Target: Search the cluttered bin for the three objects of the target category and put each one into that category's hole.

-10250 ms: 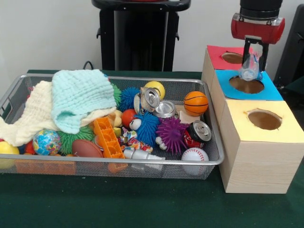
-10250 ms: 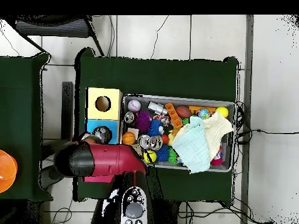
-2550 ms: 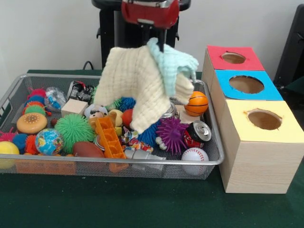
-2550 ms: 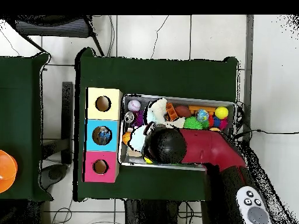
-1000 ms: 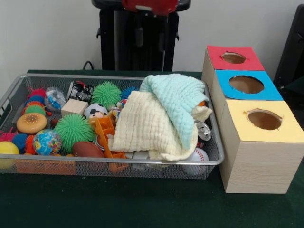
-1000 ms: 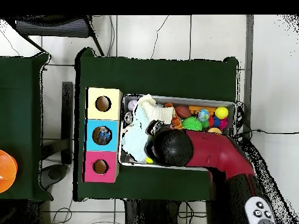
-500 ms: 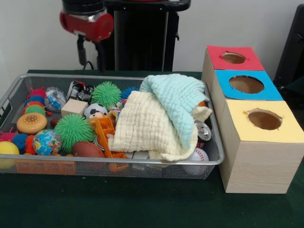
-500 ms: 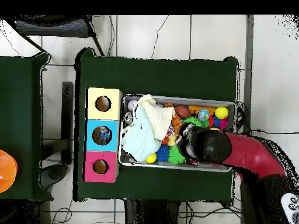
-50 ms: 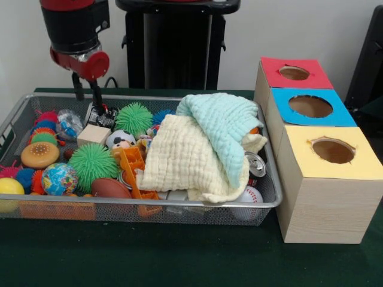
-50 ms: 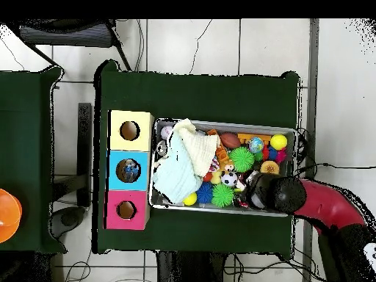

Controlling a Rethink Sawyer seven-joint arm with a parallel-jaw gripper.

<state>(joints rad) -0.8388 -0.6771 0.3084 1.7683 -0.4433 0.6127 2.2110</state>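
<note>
My gripper (image 9: 86, 94) hangs open and empty over the back left part of the wire bin (image 9: 149, 204), just above a crushed dark can (image 9: 103, 113). A crumpled clear plastic piece (image 9: 69, 123) lies to its left. A cream cloth (image 9: 182, 160) and a mint cloth (image 9: 224, 127) are heaped on the bin's right side, hiding most of what is under them; a silver can (image 9: 257, 164) pokes out. From overhead, the arm's red and black head (image 10: 275, 193) covers the gripper. The red (image 9: 294, 72), blue (image 9: 312, 106) and yellow (image 9: 333, 150) hole boxes stand beside the bin.
Spiky balls (image 9: 94, 162), a globe ball (image 9: 59, 179), a football (image 9: 109, 188), a wooden block (image 9: 93, 134), an orange toy (image 9: 134, 170) and a baseball (image 9: 251, 195) fill the bin. Seen from overhead, something lies inside the blue box's hole (image 10: 130, 170).
The arm has moved left in the front view and come down over the bin's back left corner. The cloths, dropped on the right side earlier, lie still.
</note>
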